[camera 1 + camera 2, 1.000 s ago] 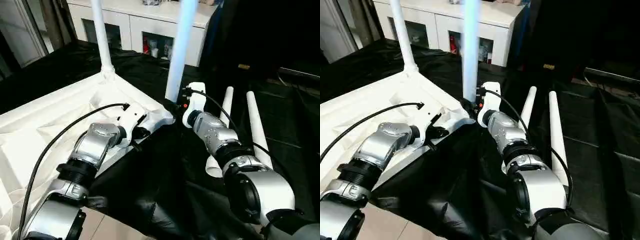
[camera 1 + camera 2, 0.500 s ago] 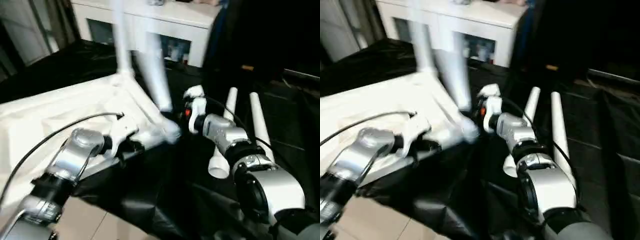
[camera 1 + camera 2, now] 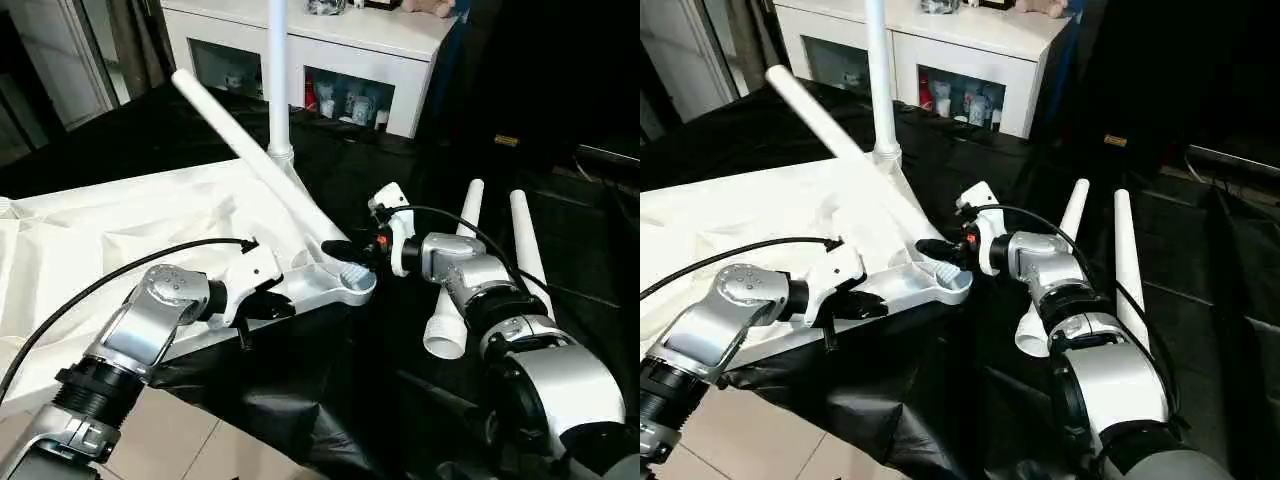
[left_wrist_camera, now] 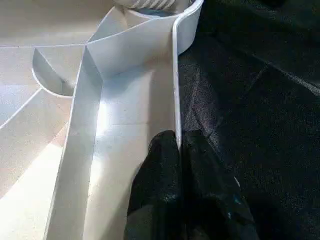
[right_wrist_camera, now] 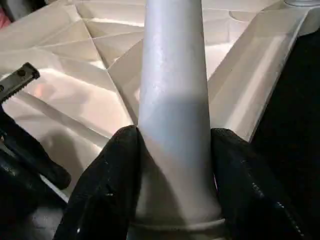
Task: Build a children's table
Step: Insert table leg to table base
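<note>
Where black sheeting point(image 3: 380, 400) lies, white cabinet point(image 3: 330, 50) behind

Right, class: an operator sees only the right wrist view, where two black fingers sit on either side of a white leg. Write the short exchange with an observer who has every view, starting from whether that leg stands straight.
Operator: Is the leg in my right gripper standing straight?
Observer: No. From the head views it leans steeply back and to the left over the tabletop, with its foot at the near corner.
Operator: And what is the other arm doing?
Observer: The left gripper is shut on the tabletop's rim, a little way along from that corner.
</note>
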{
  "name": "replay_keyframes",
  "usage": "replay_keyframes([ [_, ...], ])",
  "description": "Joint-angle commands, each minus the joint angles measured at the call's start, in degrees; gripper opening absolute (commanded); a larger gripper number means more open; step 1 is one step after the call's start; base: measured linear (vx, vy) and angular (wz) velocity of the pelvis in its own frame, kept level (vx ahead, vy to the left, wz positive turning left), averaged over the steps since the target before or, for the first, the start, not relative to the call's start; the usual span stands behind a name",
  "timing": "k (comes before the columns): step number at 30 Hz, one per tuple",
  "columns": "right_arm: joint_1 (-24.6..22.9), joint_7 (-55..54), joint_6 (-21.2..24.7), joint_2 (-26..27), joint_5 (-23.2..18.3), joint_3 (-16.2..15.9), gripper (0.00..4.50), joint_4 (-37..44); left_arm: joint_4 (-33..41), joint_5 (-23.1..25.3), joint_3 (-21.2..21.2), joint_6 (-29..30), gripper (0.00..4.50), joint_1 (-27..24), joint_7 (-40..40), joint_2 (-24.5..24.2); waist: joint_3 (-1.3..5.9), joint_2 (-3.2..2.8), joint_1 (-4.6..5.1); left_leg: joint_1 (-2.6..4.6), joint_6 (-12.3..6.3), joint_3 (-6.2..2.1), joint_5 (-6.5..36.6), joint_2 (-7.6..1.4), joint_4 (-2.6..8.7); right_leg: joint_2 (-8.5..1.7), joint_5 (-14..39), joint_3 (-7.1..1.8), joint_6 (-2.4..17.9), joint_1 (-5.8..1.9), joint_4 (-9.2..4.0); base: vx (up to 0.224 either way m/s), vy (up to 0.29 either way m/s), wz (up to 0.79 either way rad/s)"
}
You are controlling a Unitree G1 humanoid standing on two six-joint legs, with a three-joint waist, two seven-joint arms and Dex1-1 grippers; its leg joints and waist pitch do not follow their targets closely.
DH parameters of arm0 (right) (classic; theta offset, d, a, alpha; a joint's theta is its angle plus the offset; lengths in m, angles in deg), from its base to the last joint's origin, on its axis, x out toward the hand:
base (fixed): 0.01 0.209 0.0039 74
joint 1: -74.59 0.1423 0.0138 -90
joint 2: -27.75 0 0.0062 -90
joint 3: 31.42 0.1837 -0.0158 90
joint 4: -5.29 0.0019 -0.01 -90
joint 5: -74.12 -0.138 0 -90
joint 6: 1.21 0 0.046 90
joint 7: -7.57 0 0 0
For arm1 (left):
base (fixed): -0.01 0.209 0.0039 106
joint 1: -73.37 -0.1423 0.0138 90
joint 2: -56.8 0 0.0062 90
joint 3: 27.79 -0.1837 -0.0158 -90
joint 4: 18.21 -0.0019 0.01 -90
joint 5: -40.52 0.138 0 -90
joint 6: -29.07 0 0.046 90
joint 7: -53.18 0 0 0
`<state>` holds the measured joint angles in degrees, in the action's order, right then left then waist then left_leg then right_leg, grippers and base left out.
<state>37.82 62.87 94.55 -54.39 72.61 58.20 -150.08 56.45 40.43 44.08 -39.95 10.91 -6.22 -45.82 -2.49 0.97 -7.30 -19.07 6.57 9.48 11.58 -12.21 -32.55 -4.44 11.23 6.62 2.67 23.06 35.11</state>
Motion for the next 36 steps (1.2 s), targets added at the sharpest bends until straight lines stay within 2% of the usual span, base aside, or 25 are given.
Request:
replay_keyframes([
  [1,-2.4,-1.4,1.9,-1.1,4.1,-3.1,1.88,-2.7,0.7,0.3,-1.2,-2.3,0.0,1.5,-1.3,0.3,3.45,-1.1,0.2,-0.49,-2.59,0.17,5.1,-1.44,3.16,-4.19,3.0,-3.7,13.0,-3.63,-2.98,0.0,0.0,0.0],
  [4,-1.8,-2.2,1.6,-1.3,5.2,-4.0,1.88,-2.4,0.3,0.5,-1.2,-2.7,0.0,1.9,-1.1,0.4,3.42,-1.11,0.18,-0.43,-2.07,0.11,6.0,-1.43,3.23,-4.17,4.3,-3.68,12.7,-3.62,-3.09,0.0,0.0,0.0],
  [6,-0.2,-2.4,4.2,-1.2,4.9,-4.1,2.58,-2.5,0.2,0.6,-1.2,-2.8,0.0,2.1,-1.2,0.4,3.36,-1.14,0.2,-0.42,-1.88,0.1,6.5,-1.44,3.26,-4.16,4.9,-3.73,12.5,-3.62,-3.14,0.0,0.0,0.0],
  [7,0.5,-2.3,5.3,-1.2,5.3,-4.6,2.58,-2.6,0.2,0.7,-1.3,-2.8,0.0,2.1,-1.3,0.3,3.36,-0.94,0.18,-0.48,-1.89,0.07,6.5,-1.44,3.27,-4.14,5.3,-3.71,12.4,-3.68,-3.06,0.0,0.0,0.0],
  [12,2.5,-0.6,8.0,-1.0,7.0,-7.0,3.03,-3.1,0.2,0.8,-1.5,-3.1,0.0,2.0,-1.4,0.0,3.37,-1.08,0.1,-0.46,-1.64,0.1,6.6,-1.48,3.19,-4.23,5.5,-3.74,12.3,-3.56,-3.1,0.0,0.0,0.0],
  [15,4.4,0.4,9.7,-0.5,8.6,-8.7,3.22,-3.7,0.1,0.8,-1.5,-3.2,0.0,2.0,-1.9,-0.3,3.5,-0.96,0.13,-0.56,-1.68,0.08,5.4,-1.49,3.11,-4.14,3.7,-3.73,12.5,-3.65,-2.8,0.0,0.0,0.0],
  [16,5.4,0.6,10.2,-0.4,9.7,-10.1,3.33,-4.2,0.2,0.9,-1.6,-3.2,0.0,2.0,-2.0,-0.4,3.51,-0.65,0.26,-0.59,-1.7,0.11,5.3,-1.48,3.1,-4.14,3.5,-3.71,12.7,-3.64,-2.74,0.0,0.0,0.0],
  [19,6.7,1.3,10.8,-0.3,12.0,-12.7,3.55,-4.7,0.4,0.9,-1.5,-3.0,0.0,1.9,-2.2,-0.7,3.41,-0.81,0.15,-0.54,-1.6,0.16,5.6,-1.51,3.08,-4.29,4.5,-3.76,12.6,-3.53,-2.83,0.0,0.0,0.0],
  [20,7.1,1.3,11.3,-0.4,12.8,-13.6,3.55,-4.9,0.5,0.9,-1.5,-2.9,0.0,1.8,-2.3,-0.7,3.42,-0.59,0.16,-0.58,-1.59,0.1,5.3,-1.55,3.11,-4.26,4.5,-3.75,12.4,-3.61,-2.68,0.0,0.0,0.0],
  [21,7.6,1.5,11.7,-0.3,13.2,-14.0,3.55,-5.0,0.6,0.9,-1.4,-2.8,0.0,1.7,-2.2,-0.8,3.4,-0.67,0.18,-0.54,-1.63,0.12,5.3,-1.51,3.11,-4.21,4.6,-3.75,12.3,-3.54,-2.74,0.0,0.0,0.0],
  [22,7.8,1.7,11.8,-0.3,13.1,-14.0,3.2,-5.1,0.7,0.9,-1.4,-2.8,0.0,1.7,-2.2,-0.8,3.39,-0.61,0.13,-0.51,-1.62,0.15,5.3,-1.58,3.12,-4.32,4.7,-3.81,12.2,-3.52,-2.74,0.0,0.0,0.0],
  [23,8.3,1.9,12.2,0.0,12.6,-13.4,3.11,-5.2,0.9,0.9,-1.3,-2.7,0.0,1.6,-2.1,-0.9,3.36,-0.26,0.09,-0.61,-1.69,0.15,5.2,-1.6,3.15,-4.35,4.8,-3.85,12.0,-3.61,-2.68,0.0,0.0,0.0],
  [25,8.5,1.8,12.3,0.2,12.3,-13.2,3.14,-5.2,1.0,0.8,-1.3,-2.7,0.0,1.4,-2.1,-0.9,3.37,-0.35,0.06,-0.55,-1.59,0.18,5.0,-1.62,3.14,-4.35,4.7,-3.85,11.8,-3.55,-2.71,0.0,0.0,0.0],
  [27,8.8,1.6,12.2,0.5,11.5,-12.3,2.88,-5.3,1.4,0.8,-1.1,-2.6,0.0,1.2,-1.9,-1.0,3.4,-0.2,0.06,-0.59,-1.61,0.2,4.6,-1.6,3.12,-4.37,4.2,-3.88,11.8,-3.59,-2.62,0.0,0.0,0.0],
  [30,8.7,2.5,11.1,0.6,9.7,-10.7,2.81,-4.9,1.8,0.8,-1.0,-2.6,0.0,0.7,-1.7,-1.1,3.44,-0.22,0.05,-0.57,-1.64,0.24,4.1,-1.58,3.04,-4.37,3.5,-3.87,11.9,-3.58,-2.55,0.0,0.0,0.0],
  [32,8.3,4.3,10.8,0.5,6.4,-7.9,2.78,-4.1,2.1,0.8,-0.9,-3.2,0.0,0.0,-1.3,-1.0,3.54,-0.16,0.01,-0.63,-1.9,0.23,3.9,-1.64,2.98,-4.43,2.5,-3.88,12.2,-3.72,-2.37,0.0,0.0,0.0],
  [33,8.3,4.4,10.8,0.5,6.1,-7.6,2.76,-4.1,2.1,0.8,-0.9,-3.4,0.0,0.0,-1.3,-1.0,3.6,-0.17,-0.02,-0.63,-2.11,0.24,3.6,-1.65,2.93,-4.42,1.9,-3.88,12.3,-3.72,-2.32,0.0,0.0,0.0],
  [35,7.4,4.4,10.9,0.0,2.1,-3.4,2.76,-3.0,2.5,1.1,-0.4,-5.2,0.0,-0.6,0.2,-0.7,3.72,-0.23,-0.13,-0.56,-2.81,0.32,2.3,-1.62,2.74,-4.29,-0.4,-3.85,12.9,-3.62,-2.1,0.0,0.0,0.0],
  [36,7.1,4.3,11.0,-0.1,1.2,-2.5,2.76,-2.7,2.6,1.0,0.0,-5.2,0.0,-0.7,0.5,-0.6,3.75,-0.2,-0.2,-0.59,-2.97,0.32,2.0,-1.65,2.69,-4.26,-1.0,-3.86,13.1,-3.63,-2.02,0.0,0.0,0.0],
])
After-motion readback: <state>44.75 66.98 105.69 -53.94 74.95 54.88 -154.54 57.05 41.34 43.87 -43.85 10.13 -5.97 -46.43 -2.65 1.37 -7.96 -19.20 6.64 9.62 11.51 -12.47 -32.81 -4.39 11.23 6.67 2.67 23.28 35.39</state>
